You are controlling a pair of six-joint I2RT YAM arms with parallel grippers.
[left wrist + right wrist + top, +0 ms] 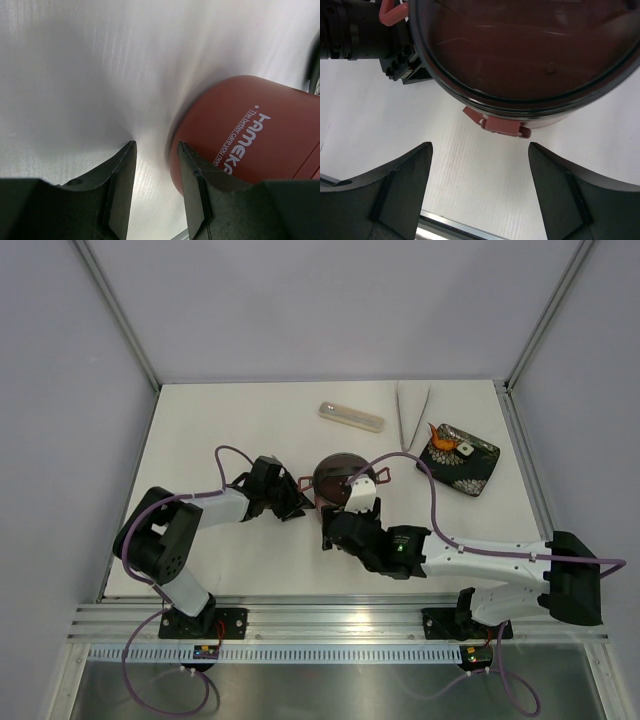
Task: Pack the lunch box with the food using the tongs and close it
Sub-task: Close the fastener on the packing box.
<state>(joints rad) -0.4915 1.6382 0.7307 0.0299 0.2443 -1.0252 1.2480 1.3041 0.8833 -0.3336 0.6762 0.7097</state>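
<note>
White table holds lunch box; lilac walls.

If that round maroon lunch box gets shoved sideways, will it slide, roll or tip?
Likely slides, not rolls: the lunch box stands upright on the smooth table. Its glossy curved wall looks slippery and rigid.

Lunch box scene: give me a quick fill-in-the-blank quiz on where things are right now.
1. The food lies on the ____ tray.
2. The tongs lie on the table, held by ____ end effector.
3. The right end effector, facing the lunch box latch, is ____.
Missing words: black; neither; open.
</note>
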